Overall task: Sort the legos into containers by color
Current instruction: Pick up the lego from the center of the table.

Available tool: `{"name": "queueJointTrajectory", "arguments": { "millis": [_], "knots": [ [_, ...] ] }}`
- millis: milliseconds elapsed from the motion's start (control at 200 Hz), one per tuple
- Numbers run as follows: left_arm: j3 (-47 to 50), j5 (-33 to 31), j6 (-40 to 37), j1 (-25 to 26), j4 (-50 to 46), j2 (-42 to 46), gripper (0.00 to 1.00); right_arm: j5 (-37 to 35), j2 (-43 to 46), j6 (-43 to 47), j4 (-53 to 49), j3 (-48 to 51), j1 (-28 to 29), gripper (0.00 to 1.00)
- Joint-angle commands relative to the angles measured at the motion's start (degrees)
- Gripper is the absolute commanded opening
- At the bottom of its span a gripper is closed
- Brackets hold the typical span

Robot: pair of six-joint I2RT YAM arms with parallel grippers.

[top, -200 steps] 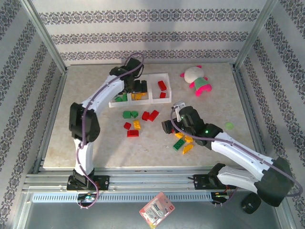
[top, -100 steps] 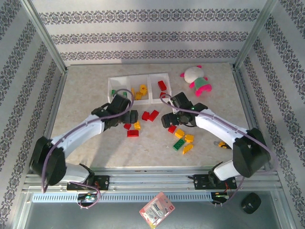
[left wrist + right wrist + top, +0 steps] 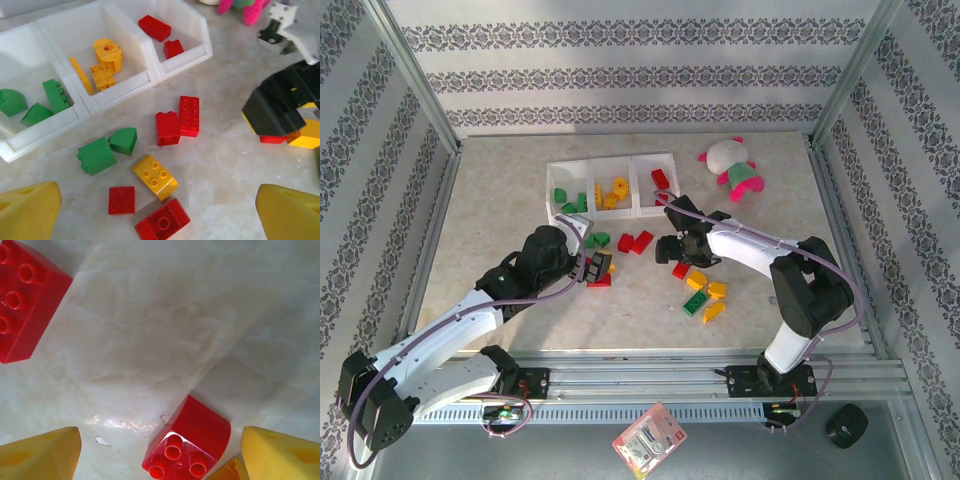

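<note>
I found the tray (image 3: 592,160) at the far middle of the worktop (image 3: 500,200), its three compartments in a row. Green legos (image 3: 35,102) lay in the left one, yellow in the middle, and two red in the right.

The left gripper (image 3: 594,267) hung high over loose bricks on the near side of the tray, jaws spread wide and holding nothing. In its wrist view a yellow brick (image 3: 155,176), a flat red square (image 3: 121,200) and a red brick (image 3: 162,221) lay around the gap. A green pair (image 3: 107,151) and a red pair (image 3: 177,121) lay beyond, nearer the tray.

The right gripper (image 3: 672,250) sat low to their right, jaws likewise spread and empty. A curved red brick (image 3: 192,442) lay on the worktop between its fingers (image 3: 37,455), touching neither that I could see. Yellow bricks (image 3: 717,290) and one green brick (image 3: 691,305) lay nearer than it. A plush toy (image 3: 730,165) lay right of the tray.
</note>
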State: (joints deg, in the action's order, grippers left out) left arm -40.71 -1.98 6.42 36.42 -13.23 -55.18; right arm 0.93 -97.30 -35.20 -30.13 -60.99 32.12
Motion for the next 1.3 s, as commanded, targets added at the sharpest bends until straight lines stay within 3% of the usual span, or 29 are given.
{"name": "queueJointTrajectory", "arguments": {
  "millis": [0, 165, 345, 769, 934, 1294],
  "knots": [
    [1.5, 2.8, -4.2, 0.4, 3.2, 1.4, 0.99, 0.8, -1.5, -4.0, 0.8, 1.5, 0.5, 0.83],
    [2.2, 3.1, -4.2, 0.4, 4.2, 1.6, 0.99, -3.2, -1.4, -4.2, -0.8, 2.1, 2.2, 0.84],
    [2.8, 3.5, -4.4, 0.4, 4.8, 1.6, 0.99, -2.5, -2.6, -5.4, -0.5, 2.6, 2.9, 0.84],
    [3.9, 4.0, -3.5, 0.4, 5.6, 2.7, 0.99, -3.6, -6.5, -4.5, -1.1, -3.1, 5.8, 0.52],
    [4.6, 4.6, -3.5, 0.4, 5.5, 4.2, 0.99, -3.4, -7.1, -4.6, -1.3, -3.5, 5.9, 0.33],
    [5.9, 7.5, -1.7, 0.7, 9.5, 4.2, 0.99, -5.6, 0.3, -2.5, -0.1, -6.2, 4.1, 0.30]
  ]
}}
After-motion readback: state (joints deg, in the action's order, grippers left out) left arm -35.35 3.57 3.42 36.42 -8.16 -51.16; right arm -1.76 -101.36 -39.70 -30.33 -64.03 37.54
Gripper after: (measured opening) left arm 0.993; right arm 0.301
